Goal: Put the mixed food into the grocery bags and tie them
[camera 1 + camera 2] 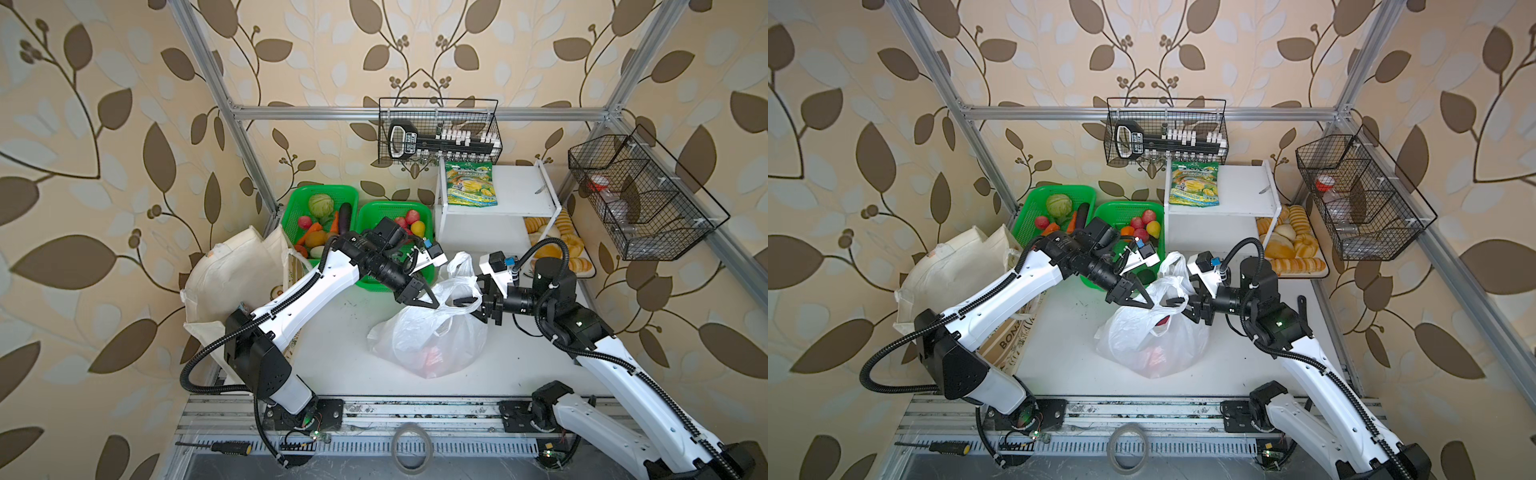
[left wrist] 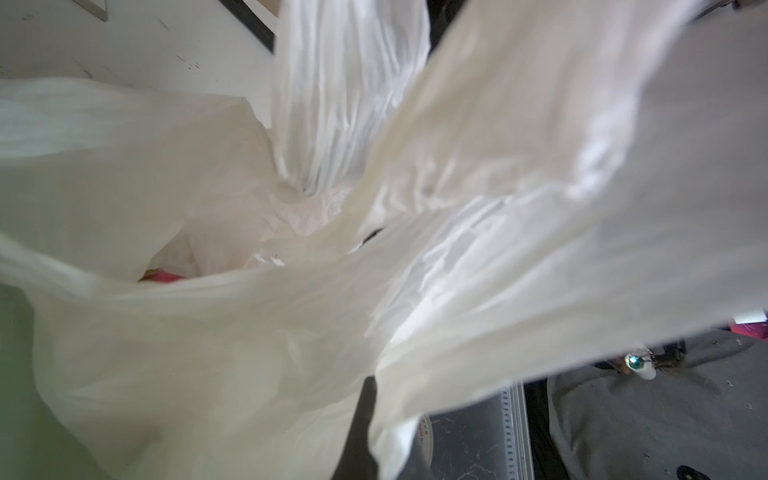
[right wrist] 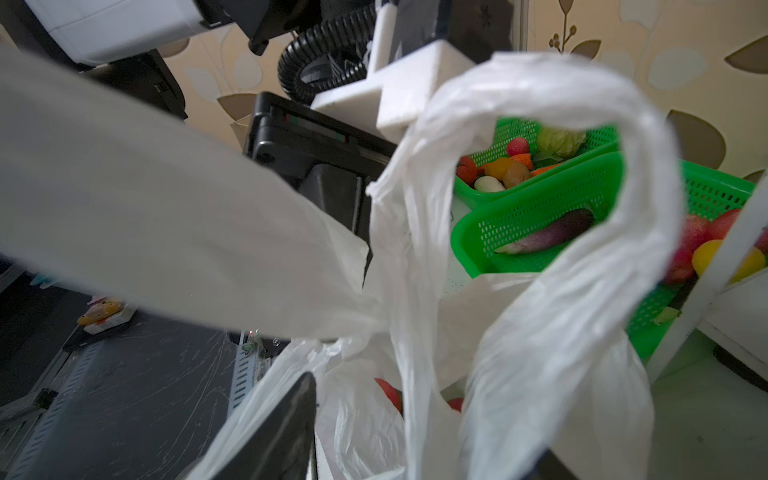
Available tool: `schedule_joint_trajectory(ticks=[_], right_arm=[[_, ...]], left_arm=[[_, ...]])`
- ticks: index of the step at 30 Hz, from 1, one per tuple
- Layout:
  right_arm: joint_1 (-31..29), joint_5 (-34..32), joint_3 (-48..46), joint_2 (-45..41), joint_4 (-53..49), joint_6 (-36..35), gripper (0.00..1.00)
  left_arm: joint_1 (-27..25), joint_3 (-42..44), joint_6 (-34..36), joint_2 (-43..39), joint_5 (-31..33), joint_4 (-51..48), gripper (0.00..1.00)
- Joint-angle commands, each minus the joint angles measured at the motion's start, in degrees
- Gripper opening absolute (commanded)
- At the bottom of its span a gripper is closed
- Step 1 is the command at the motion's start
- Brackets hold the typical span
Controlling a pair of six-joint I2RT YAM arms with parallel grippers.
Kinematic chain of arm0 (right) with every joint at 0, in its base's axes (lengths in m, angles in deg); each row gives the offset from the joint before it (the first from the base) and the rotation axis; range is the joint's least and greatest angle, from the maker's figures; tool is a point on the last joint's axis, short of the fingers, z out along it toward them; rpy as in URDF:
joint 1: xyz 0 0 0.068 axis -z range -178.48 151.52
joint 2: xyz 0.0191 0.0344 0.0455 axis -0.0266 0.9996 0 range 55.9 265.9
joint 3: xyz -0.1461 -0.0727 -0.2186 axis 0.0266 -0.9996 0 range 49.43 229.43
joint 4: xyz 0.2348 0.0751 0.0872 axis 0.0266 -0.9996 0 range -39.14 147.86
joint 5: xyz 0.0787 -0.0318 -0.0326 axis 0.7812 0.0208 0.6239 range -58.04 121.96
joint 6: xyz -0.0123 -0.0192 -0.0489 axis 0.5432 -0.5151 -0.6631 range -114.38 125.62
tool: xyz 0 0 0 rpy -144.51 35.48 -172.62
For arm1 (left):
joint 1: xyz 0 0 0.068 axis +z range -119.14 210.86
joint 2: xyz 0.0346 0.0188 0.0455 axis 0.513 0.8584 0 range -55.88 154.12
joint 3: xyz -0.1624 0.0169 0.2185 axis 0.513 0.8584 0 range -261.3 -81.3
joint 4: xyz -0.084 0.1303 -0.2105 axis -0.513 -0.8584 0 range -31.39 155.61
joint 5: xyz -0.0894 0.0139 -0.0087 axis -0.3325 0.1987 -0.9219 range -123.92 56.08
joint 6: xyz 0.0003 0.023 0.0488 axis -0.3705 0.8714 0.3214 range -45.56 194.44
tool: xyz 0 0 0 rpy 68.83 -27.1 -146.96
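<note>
Packing looks finished for the thin translucent white plastic carrier bag (image 1: pixel 428 336). In both top views it sits mid-way across the white tabletop (image 1: pixel 332 340), with red and pink shapes showing through its skin. What remains there, I judge, is the knot: none shows, and one handle loop (image 1: pixel 464 255) stands free. The left gripper (image 1: pixel 433 304) is pressed together on plastic at the bag's mouth. The right gripper (image 1: pixel 463 302), just beside it, has its jaws apart with a handle strip across them.

The large cream cloth tote with brown lettering (image 1: pixel 232 270) slumps at the table's left edge behind the left arm (image 1: pixel 316 291). Its contents are hidden and its handles look untied. Bare tabletop lies in front of and left of the plastic bag, up to the aluminium rail (image 1: pixel 415 409). Two green plastic mesh baskets (image 1: pixel 390 204) sit just behind the left gripper and a white shelf unit (image 1: pixel 519 187) stands behind the right one, so room is tighter rearward.

In the left wrist view, plastic fills nearly everything. A pink object (image 2: pixel 164 276), probably the dragon fruit, peeks out inside the mouth.

In the right wrist view, the free loop (image 3: pixel 648 174) arches in front of the baskets and a red fruit (image 3: pixel 388 392) lies inside the bag. One dark finger (image 3: pixel 282 428) shows, with nothing visibly clamped.
</note>
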State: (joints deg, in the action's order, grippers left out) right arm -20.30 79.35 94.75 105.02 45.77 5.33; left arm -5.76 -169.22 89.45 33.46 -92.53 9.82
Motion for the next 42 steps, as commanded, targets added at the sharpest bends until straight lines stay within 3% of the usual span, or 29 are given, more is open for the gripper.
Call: schedule_joint_trajectory(ticks=[1, 9, 14, 22, 30, 34, 36, 39, 42], right_arm=[[0.52, 2.16, -1.02, -0.58, -1.28, -4.58, 0.63], [0.95, 3.78, -1.53, -2.16, -1.75, -6.47, 0.71], [0.93, 7.19, -1.90, -1.72, 2.11, -2.90, 0.75], [-0.09, 3.11, -2.39, -0.19, 11.04, 4.16, 0.75], [-4.81, -1.09, -2.08, 2.01, 11.04, 3.65, 0.76], [-5.25, -5.00, -2.52, 2.67, 15.94, 8.41, 0.71], [-5.25, -5.22, -2.99, 3.14, 18.66, 10.60, 0.63], [-5.33, -3.68, -2.72, 4.42, 18.83, 11.09, 0.51], [-5.37, -1.73, -2.34, 5.17, 17.39, 10.43, 0.47]], left_arm=[[1.02, -2.33, 0.81, 0.53, -4.12, -1.06, 0.00], [1.70, -2.00, -0.60, 1.36, -2.20, -0.71, 0.00], [1.68, -1.97, -2.42, 1.95, -2.01, 0.92, 0.00], [1.61, -2.25, -2.37, 2.42, -2.73, 0.42, 0.00], [1.62, -0.72, -5.35, 1.89, -2.40, 3.31, 0.00], [1.40, -0.59, -4.29, 1.85, -2.67, 2.88, 0.00], [1.43, -0.33, -4.29, 1.76, -2.48, 2.88, 0.00], [1.37, -0.57, -3.59, 1.95, -2.22, 1.78, 0.00], [1.29, -1.03, -2.53, 2.01, -2.22, 0.47, 0.00]])
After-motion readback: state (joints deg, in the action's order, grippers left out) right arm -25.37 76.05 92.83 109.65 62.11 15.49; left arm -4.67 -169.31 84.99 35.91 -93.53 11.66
